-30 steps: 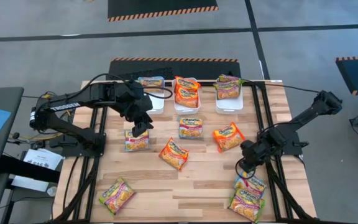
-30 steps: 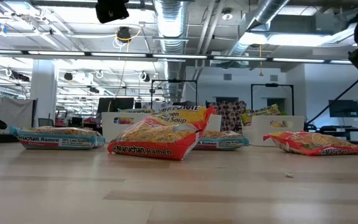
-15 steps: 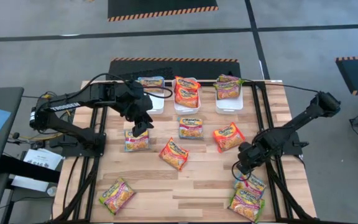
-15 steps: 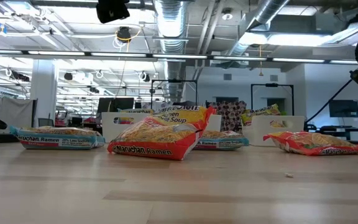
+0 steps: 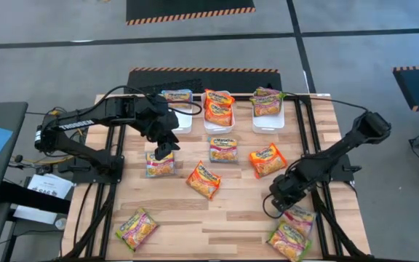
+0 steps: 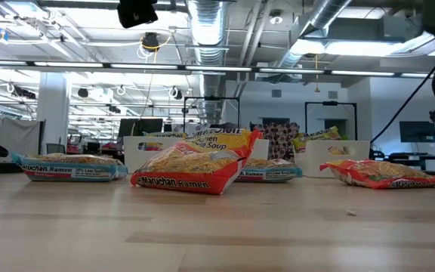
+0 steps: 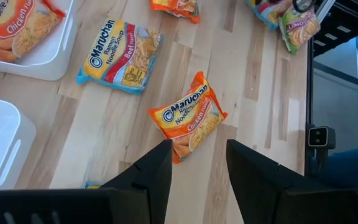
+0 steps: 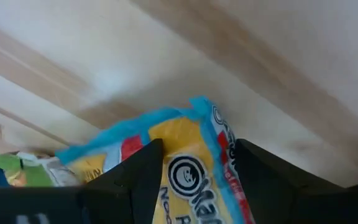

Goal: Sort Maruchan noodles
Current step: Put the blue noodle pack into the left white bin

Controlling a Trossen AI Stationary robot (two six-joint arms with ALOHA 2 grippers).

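Maruchan noodle packets lie flat on the wooden table (image 5: 217, 211). My right gripper (image 5: 273, 206) (image 8: 197, 144) is open and points down at a blue-edged packet (image 5: 299, 217) (image 8: 185, 155) near the table's near right corner. Its fingers stand on either side of that packet's end. A green-pink packet (image 5: 288, 241) lies beside it. My left gripper (image 5: 164, 151) (image 7: 199, 144) hangs open and holds nothing, above another blue packet (image 5: 160, 164). An orange packet (image 7: 188, 115) lies beyond its fingertips. My right gripper comes at the blue-edged packet's end (image 8: 194, 118) from above, slanting down, with one finger on each side. I cannot tell whether the fingers touch it. The packet lies flat on the table.
Three white bins (image 5: 219, 122) stand along the far edge, holding a blue (image 5: 177, 95), orange (image 5: 218, 108) and green-pink (image 5: 266, 102) packet. More packets lie loose: blue (image 5: 223, 149), orange (image 5: 268, 160) (image 5: 204, 180), green-pink (image 5: 137, 228). The table's near middle is bare wood.
My right gripper has come down and tipped more steeply, shifting toward the table's near edge, closer to the blue-edged packet at the near right corner. Its fingers have stayed open. The blue-edged packet has shifted slightly; the others have not moved.
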